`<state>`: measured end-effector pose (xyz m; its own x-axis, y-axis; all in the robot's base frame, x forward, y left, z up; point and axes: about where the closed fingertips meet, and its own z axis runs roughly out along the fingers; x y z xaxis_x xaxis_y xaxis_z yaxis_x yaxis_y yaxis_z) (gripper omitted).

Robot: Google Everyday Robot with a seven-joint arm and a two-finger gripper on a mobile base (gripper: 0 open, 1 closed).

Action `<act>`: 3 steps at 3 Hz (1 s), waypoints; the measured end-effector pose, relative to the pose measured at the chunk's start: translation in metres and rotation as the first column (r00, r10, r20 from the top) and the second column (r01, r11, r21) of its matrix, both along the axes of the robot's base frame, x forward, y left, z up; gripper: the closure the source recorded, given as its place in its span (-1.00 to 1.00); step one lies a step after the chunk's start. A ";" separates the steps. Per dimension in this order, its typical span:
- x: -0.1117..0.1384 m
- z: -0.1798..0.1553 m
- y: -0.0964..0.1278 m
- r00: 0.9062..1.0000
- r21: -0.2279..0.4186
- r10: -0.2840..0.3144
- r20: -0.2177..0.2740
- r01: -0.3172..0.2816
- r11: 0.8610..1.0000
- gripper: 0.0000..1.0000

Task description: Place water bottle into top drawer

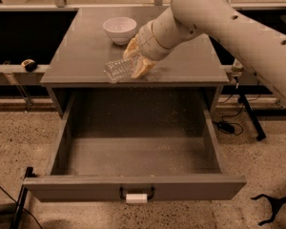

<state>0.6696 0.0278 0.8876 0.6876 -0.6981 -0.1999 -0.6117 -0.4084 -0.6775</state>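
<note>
While the top drawer point(133, 187) stands pulled out on the near side, you'll find the water bottle point(115, 70) held sideways just above the near edge of the tabletop point(76, 56), not in the drawer. The white bowl point(119, 28) sits farther back. Just right of the bottle, the gripper point(135, 62) clasps its end between tan fingers.

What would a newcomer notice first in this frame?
The big pale arm fills the upper right, and its pincer is closed on a clear bottle at the front edge of the tabletop. Below it, the grey drawer stands pulled wide open. A white bowl sits near the back of the tabletop.
</note>
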 end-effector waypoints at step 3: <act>-0.104 -0.009 -0.007 0.964 -0.098 0.096 -0.247 -0.124 0.987 1.00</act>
<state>0.5652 0.0204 0.8788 0.7025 -0.6481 -0.2941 -0.6981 -0.5469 -0.4622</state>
